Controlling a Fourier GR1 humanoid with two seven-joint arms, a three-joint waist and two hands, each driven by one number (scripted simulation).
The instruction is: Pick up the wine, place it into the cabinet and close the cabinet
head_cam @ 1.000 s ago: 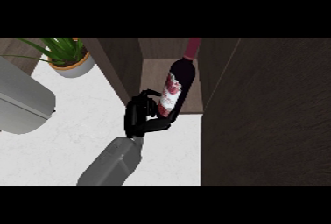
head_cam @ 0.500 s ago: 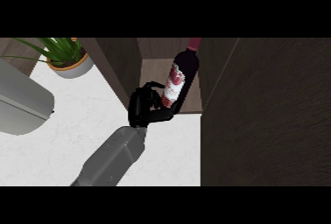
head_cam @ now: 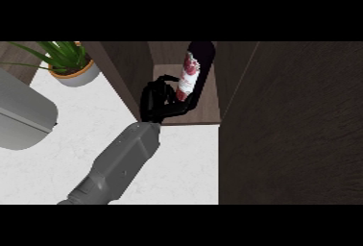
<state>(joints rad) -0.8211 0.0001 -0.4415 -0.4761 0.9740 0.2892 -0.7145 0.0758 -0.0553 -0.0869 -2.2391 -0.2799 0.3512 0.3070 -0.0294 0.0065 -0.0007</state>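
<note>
Fingers of the black right hand curl round the lower part of the wine bottle, thumb and fingers wrapped on either side of its dark body, so the hand is grasping the wine. The bottle stands nearly upright with a slight lean, its white and red label facing the view, and its base sits low inside the open cabinet, over the brown shelf between the cabinet's two side walls. The grey forearm runs up from the lower edge across the white counter to the cabinet's front edge. To the right, the dark cabinet door fills much of the view, swung open. At the upper left a potted plant stands on the counter, and a grey rounded object, also on the counter, shows at the left edge.
</note>
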